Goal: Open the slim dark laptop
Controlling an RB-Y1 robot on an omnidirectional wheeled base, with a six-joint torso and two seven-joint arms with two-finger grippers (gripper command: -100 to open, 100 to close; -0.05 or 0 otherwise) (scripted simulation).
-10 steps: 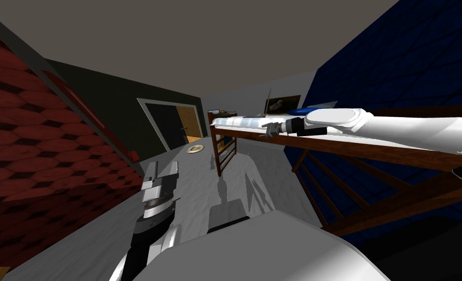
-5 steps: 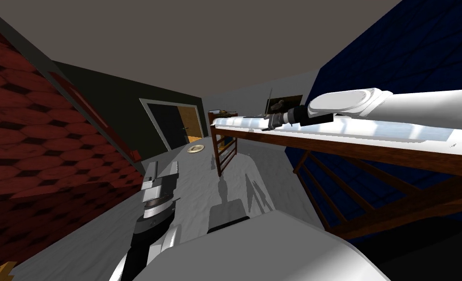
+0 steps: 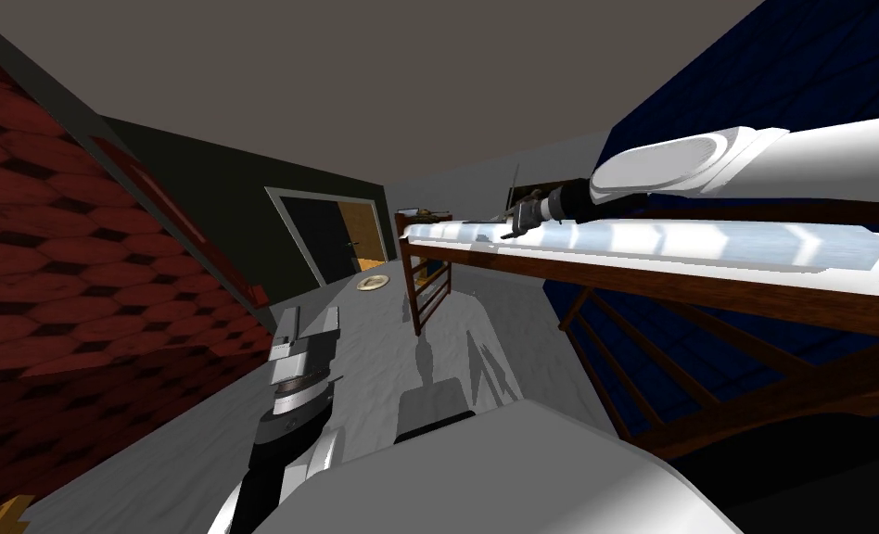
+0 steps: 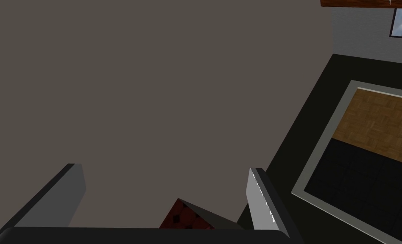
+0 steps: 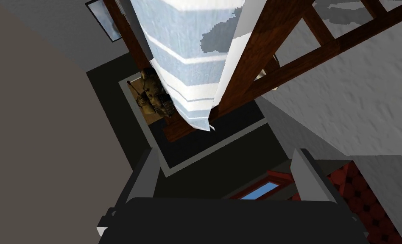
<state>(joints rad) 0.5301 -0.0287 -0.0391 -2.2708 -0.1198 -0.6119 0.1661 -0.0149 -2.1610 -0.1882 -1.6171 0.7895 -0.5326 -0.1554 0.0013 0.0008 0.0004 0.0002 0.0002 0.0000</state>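
The right arm reaches out level above a long bed (image 3: 707,243) that has a dark red-brown wooden frame and a pale blue and white striped top. The right gripper (image 3: 510,222) hangs just over the far part of that top. Its two thin grey fingers (image 5: 310,178) stand wide apart with nothing between them. Straight ahead of those open jaws, the right wrist view shows the corner of the striped top, with the wooden frame beside it. Past that corner, at the bed's far end, sits a small olive-brown toy tank. In the head view, a thin dark sliver (image 3: 516,185) stands upright just beyond the right fingertips and close to them. I cannot tell whether this is the slim dark laptop seen edge-on, and I cannot tell whether the fingers touch it. The left gripper (image 3: 310,320) is held low and well apart from the bed, over the grey floor (image 3: 373,389), pointing upward. Its jaws are also spread open and hold nothing.
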